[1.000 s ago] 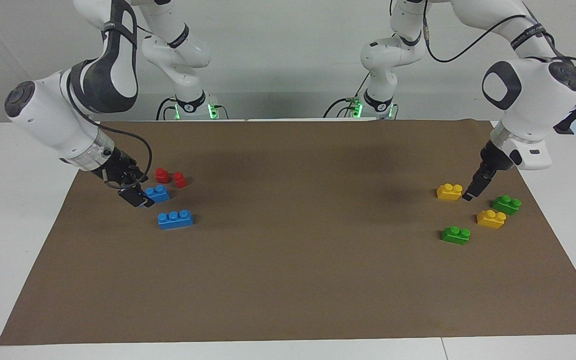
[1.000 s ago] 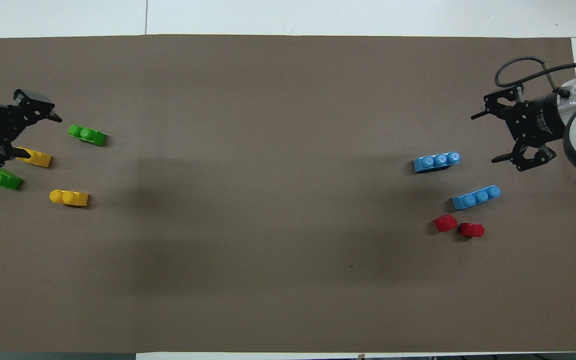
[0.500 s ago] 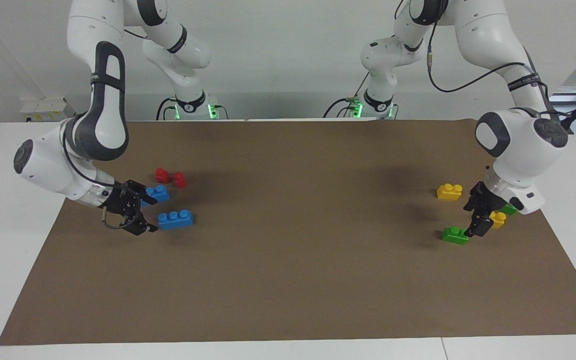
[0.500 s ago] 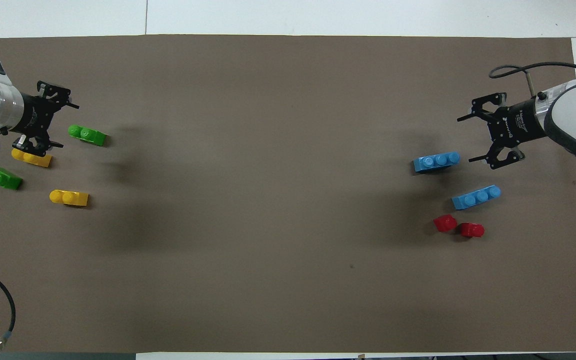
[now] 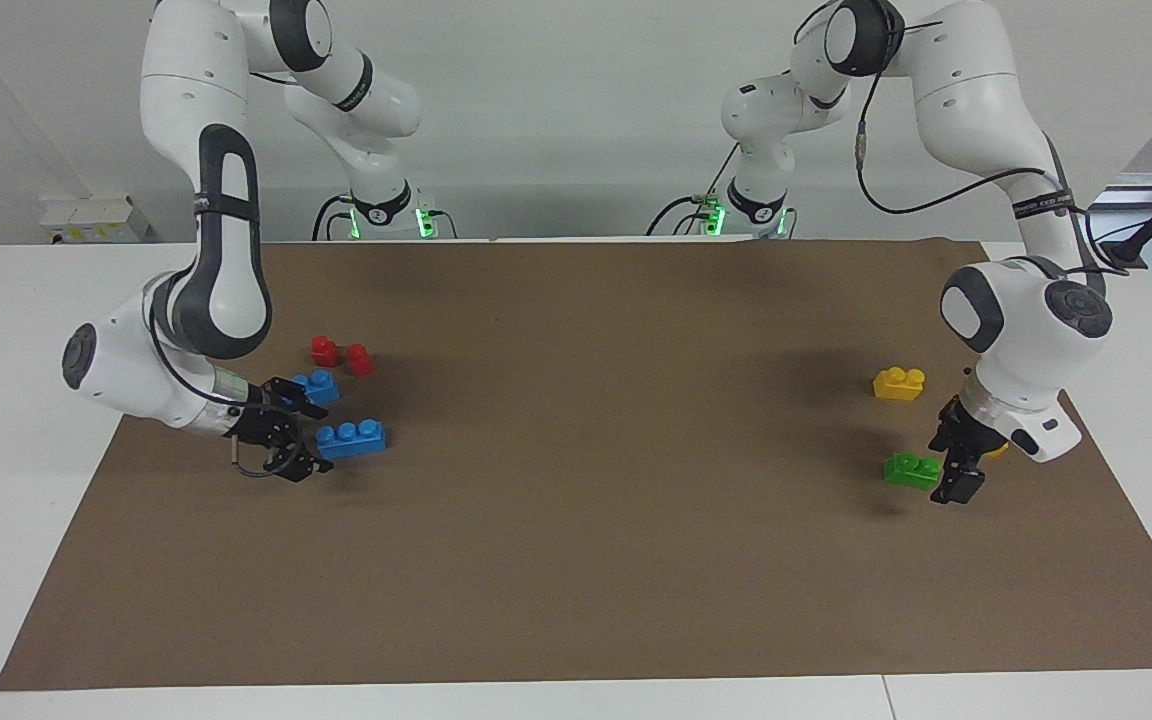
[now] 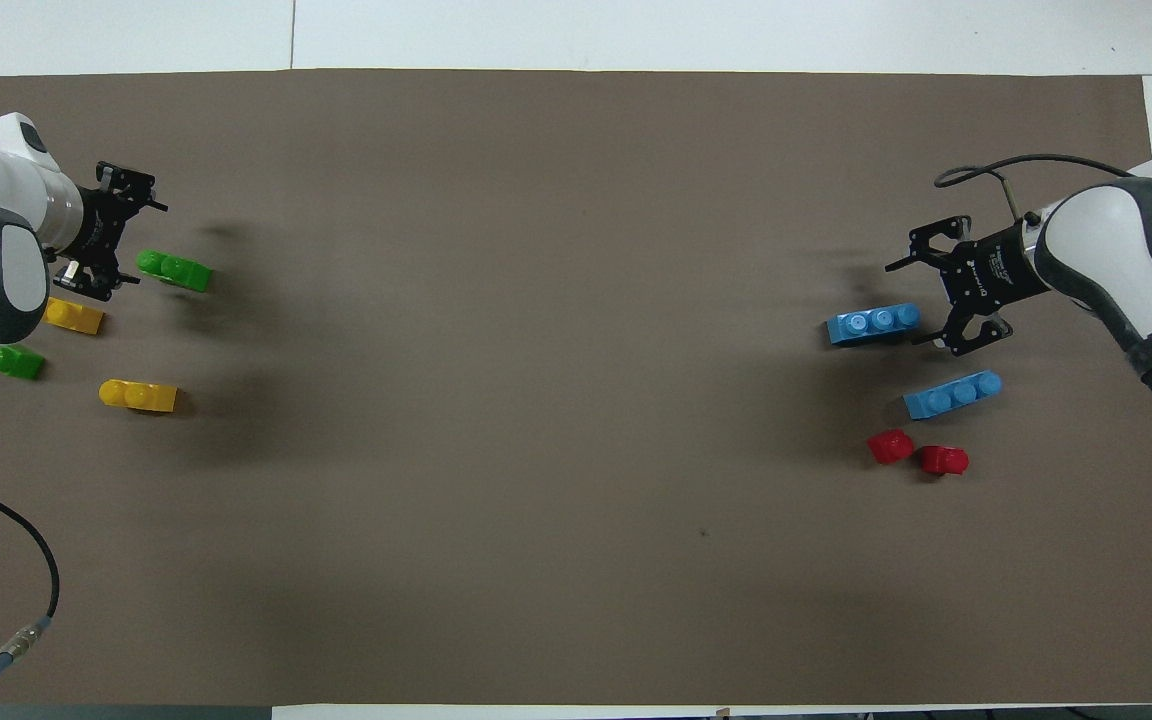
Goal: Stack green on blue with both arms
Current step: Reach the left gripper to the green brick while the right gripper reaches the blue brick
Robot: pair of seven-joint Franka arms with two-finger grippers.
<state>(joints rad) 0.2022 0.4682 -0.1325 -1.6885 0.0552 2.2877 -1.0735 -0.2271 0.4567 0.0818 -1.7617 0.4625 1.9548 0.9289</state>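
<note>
Two light blue bricks lie toward the right arm's end of the table. My right gripper (image 5: 304, 438) (image 6: 908, 305) is open and low at the end of the blue brick (image 5: 351, 438) (image 6: 873, 324) farther from the robots. The other blue brick (image 5: 318, 385) (image 6: 953, 394) lies nearer to the robots. My left gripper (image 5: 951, 465) (image 6: 141, 243) is open and low beside the end of a green brick (image 5: 908, 469) (image 6: 174, 270). The second green brick (image 6: 6, 362) is hidden by the left arm in the facing view.
Two red pieces (image 5: 341, 355) (image 6: 916, 453) lie beside the nearer blue brick. One yellow brick (image 5: 899, 383) (image 6: 138, 395) lies nearer to the robots than the green ones. Another yellow brick (image 6: 74, 316) lies under the left wrist. A brown mat (image 5: 586, 480) covers the table.
Both arms have come down, and the left one has moved away from the robots. The right gripper came down at the farther blue brick; the left gripper went from the yellow brick to the green brick.
</note>
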